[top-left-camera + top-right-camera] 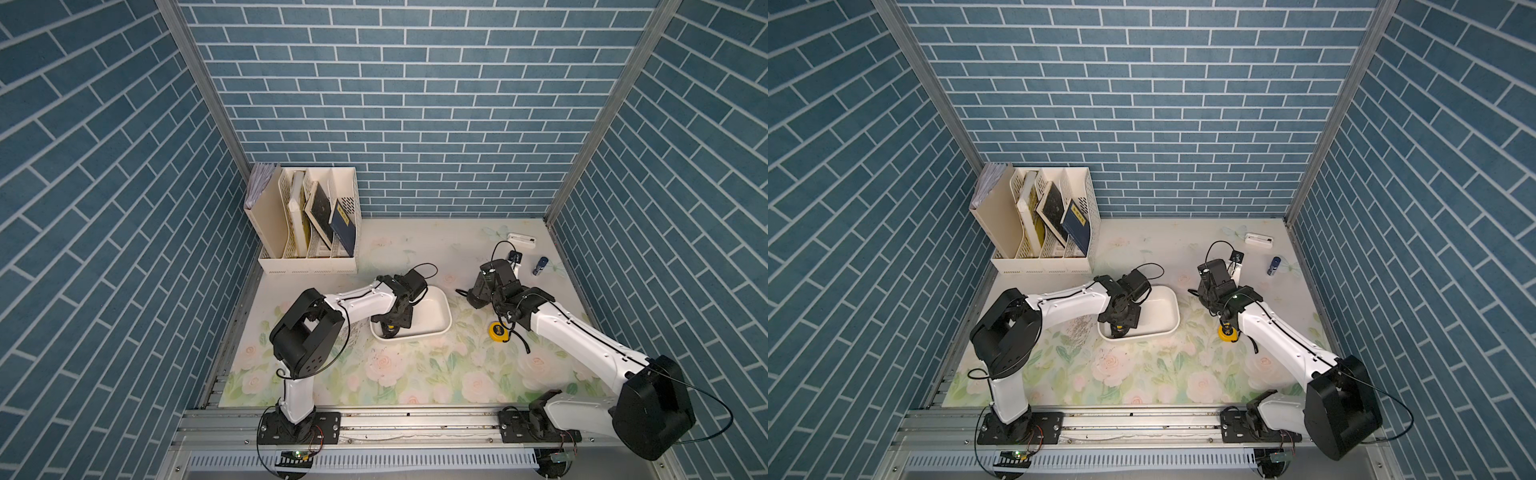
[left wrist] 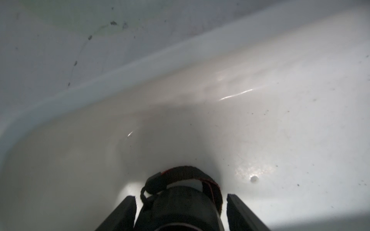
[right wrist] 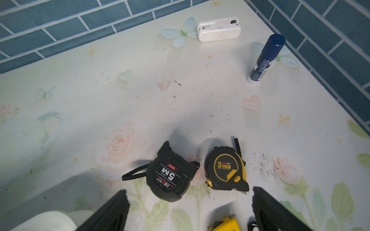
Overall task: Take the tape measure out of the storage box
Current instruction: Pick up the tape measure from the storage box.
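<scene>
The storage box (image 1: 446, 320) (image 1: 1173, 318) is a shallow white tub in the middle of the table. In the left wrist view its rim (image 2: 120, 68) curves around a white floor. A dark tape measure (image 2: 180, 192) (image 1: 390, 330) (image 1: 1118, 330) with a black strap lies at the box's near-left end. My left gripper (image 2: 181, 197) (image 1: 390, 326) reaches down into the box and straddles it. Its jaws are open, with a thin gap on each side of the case. My right gripper (image 3: 189, 194) hangs open over the table right of the box, holding nothing.
Three tape measures lie on the table under my right gripper: a black 5M one (image 3: 170, 176), a black-and-yellow 3m one (image 3: 225, 170) and a yellow one (image 3: 224, 225) (image 1: 498, 332). A white case (image 3: 219, 30) and a blue glue stick (image 3: 264, 58) sit at the back right. A cream file organiser (image 1: 307, 257) stands at the back left.
</scene>
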